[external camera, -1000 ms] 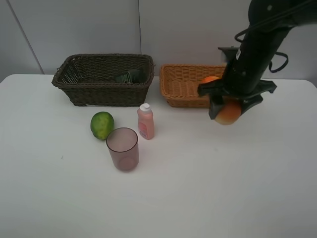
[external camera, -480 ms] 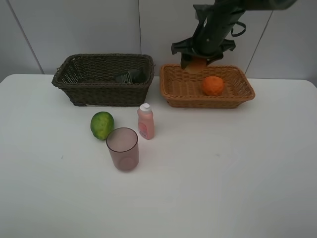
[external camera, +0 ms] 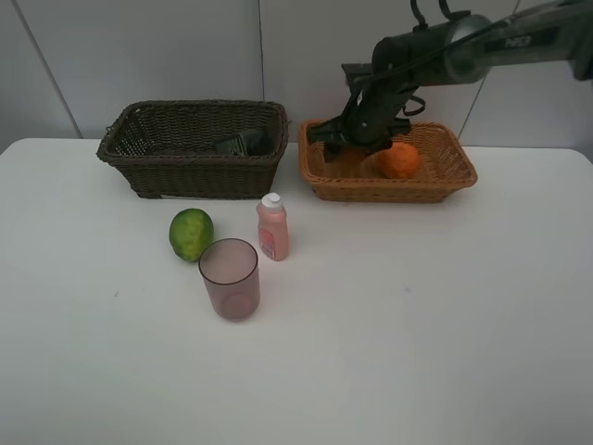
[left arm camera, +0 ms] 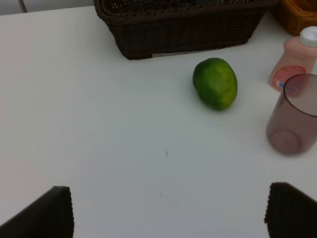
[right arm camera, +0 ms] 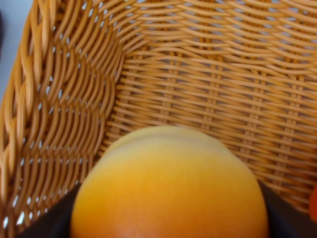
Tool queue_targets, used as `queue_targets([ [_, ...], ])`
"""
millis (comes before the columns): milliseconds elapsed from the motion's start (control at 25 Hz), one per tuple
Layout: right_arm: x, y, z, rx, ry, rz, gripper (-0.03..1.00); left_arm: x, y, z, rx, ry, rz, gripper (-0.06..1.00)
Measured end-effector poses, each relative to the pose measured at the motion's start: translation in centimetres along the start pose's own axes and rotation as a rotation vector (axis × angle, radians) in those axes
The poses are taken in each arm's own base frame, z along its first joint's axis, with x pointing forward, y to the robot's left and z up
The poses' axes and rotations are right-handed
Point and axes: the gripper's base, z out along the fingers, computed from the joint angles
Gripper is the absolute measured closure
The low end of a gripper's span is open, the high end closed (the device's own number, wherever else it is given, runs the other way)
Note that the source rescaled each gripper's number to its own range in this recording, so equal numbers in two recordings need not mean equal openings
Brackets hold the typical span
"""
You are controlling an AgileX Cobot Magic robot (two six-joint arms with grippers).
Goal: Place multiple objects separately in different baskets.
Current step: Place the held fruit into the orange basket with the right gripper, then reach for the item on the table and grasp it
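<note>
R end effector (external camera: 368, 156) now in tan basket (external camera: 443, 183), 1 peach (right arm camera: 168, 191) pinched, 1 orange (external camera: 401, 160)

A: Where's the fruit?
B: The orange (external camera: 400, 160) lies in the tan basket (external camera: 371, 190), the red-orange peach (right arm camera: 168, 188) low inside it alongside. The green fruit (external camera: 191, 234) sits before the dark basket (external camera: 190, 171), near the upright pink bottle (external camera: 272, 228) and mauve cup (external camera: 229, 278).
A: The dark green bottle (external camera: 243, 143)?
B: Inside the dark basket.
</note>
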Motion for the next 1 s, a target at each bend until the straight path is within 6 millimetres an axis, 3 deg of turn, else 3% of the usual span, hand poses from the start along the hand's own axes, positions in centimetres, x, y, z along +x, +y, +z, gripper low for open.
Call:
queue_targets([
  [80,-0.1,0.0,0.0,-0.001,-0.008,-0.002,0.2,0.0,0.0,0.0,0.0,0.0,0.0,-0.06],
  [160,-0.1,0.0,0.0,-0.001,-0.008,-0.002,0.06,0.0,0.0,0.0,0.0,0.0,0.0,-0.06],
  [360,-0.4,-0.1,-1.5,0.005,0.0,0.002,-0.02,0.0,0.0,0.0,0.0,0.0,0.0,-0.06],
  [560,-1.0,-0.8,-7.6,0.034,0.06,0.015,-0.01,0.0,0.0,0.0,0.0,0.0,0.0,-0.06],
  [720,0.5,-1.6,-13.2,0.047,0.09,0.009,-0.02,0.0,0.0,0.0,0.0,0.0,0.0,-0.06],
  [1000,7.0,-3.8,-22.6,0.042,0.034,0.024,-0.03,0.0,0.0,0.0,0.0,0.0,0.0,-0.06],
])
